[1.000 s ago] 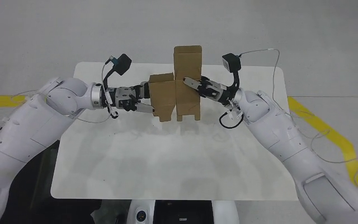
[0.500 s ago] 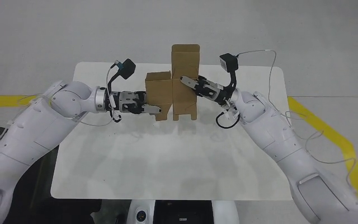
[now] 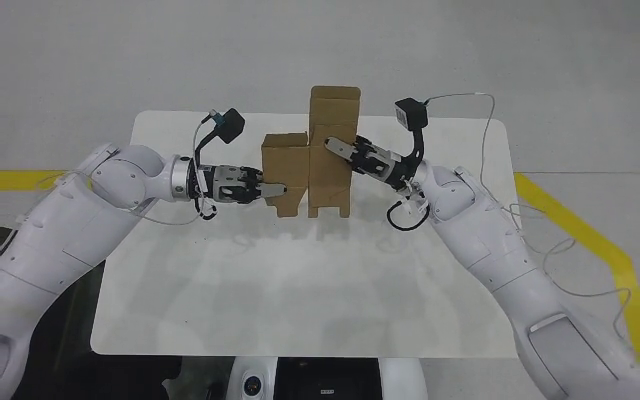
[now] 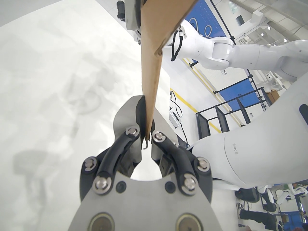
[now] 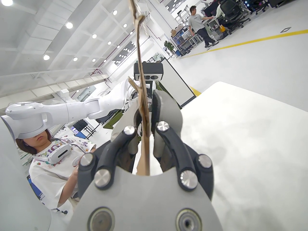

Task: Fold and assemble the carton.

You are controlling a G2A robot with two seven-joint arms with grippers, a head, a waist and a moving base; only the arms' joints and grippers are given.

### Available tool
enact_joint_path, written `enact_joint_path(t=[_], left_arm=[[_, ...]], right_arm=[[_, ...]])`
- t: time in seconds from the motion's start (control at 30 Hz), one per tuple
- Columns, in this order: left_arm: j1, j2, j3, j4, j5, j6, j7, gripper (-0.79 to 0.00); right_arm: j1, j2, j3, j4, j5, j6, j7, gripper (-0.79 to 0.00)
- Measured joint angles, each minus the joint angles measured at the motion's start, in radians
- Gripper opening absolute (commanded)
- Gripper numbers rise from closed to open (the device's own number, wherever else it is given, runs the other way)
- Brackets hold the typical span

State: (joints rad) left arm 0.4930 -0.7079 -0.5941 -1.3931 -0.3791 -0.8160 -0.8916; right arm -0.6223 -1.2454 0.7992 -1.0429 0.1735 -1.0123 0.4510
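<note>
Left gripper (image 3: 272,190): it is at the carton's (image 3: 310,165) left side, low on the shorter section. In the left wrist view this gripper (image 4: 146,118) has its fingers (image 4: 140,111) pressed together on a thin edge of a cardboard panel (image 4: 151,56), with the panel running edge-on away from the fingers.

Carton: brown cardboard, held upright over the far middle of the white table (image 3: 300,300), between the two grippers. It has two parts side by side: a shorter block on the left and a taller block on the right, whose top flaps stand up. Small flaps hang at the bottom. They do not touch the table surface.

Right gripper (image 3: 332,147): it meets the taller section from the right, about midway up. In the right wrist view the fingers (image 5: 156,106) of this gripper (image 5: 144,114) are clamped on a cardboard sheet (image 5: 138,49) seen edge-on. The sheet passes between the pads and runs on beyond them.

Both arms reach in from opposite sides, and the carton is held at both sides at once.
</note>
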Motion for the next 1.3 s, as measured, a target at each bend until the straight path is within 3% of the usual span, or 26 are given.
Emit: enact_joint_path(t=[0.23,0.37,0.67,0.87,1.03,1.07,1.2,1.3], left_arm=[[-0.008,0.001,-0.021,0.008,-0.026,0.053,-0.119,-0.785],[-0.029,0.005,-0.009,-0.02,-0.09,0.143,-0.259,-0.785],[-0.041,0.039,0.036,-0.066,-0.025,0.138,-0.251,-0.785],[-0.073,0.062,0.095,-0.097,-0.009,0.159,-0.272,-0.785],[-0.108,0.079,0.16,-0.112,-0.019,0.184,-0.297,-0.785],[-0.117,0.082,0.176,-0.116,-0.031,0.19,-0.303,-0.785],[-0.149,0.089,0.22,-0.12,-0.072,0.205,-0.318,-0.785],[-0.169,0.093,0.249,-0.12,-0.113,0.211,-0.324,-0.785]], right_arm=[[0.006,0.018,0.04,0.011,0.062,0.0,0.157,0.0],[0.012,0.038,0.058,0.024,0.137,0.0,0.317,0.0],[-0.003,0.101,0.035,-0.036,0.226,0.15,0.507,0.0],[-0.019,0.146,0.003,-0.115,0.259,0.199,0.556,0.0],[-0.008,0.176,-0.052,-0.154,0.229,0.163,0.52,0.0],[-0.002,0.182,-0.067,-0.155,0.221,0.15,0.507,-0.031],[0.022,0.197,-0.122,-0.157,0.2,0.1,0.457,-0.292],[0.044,0.207,-0.171,-0.154,0.191,0.064,0.421,-0.397]])
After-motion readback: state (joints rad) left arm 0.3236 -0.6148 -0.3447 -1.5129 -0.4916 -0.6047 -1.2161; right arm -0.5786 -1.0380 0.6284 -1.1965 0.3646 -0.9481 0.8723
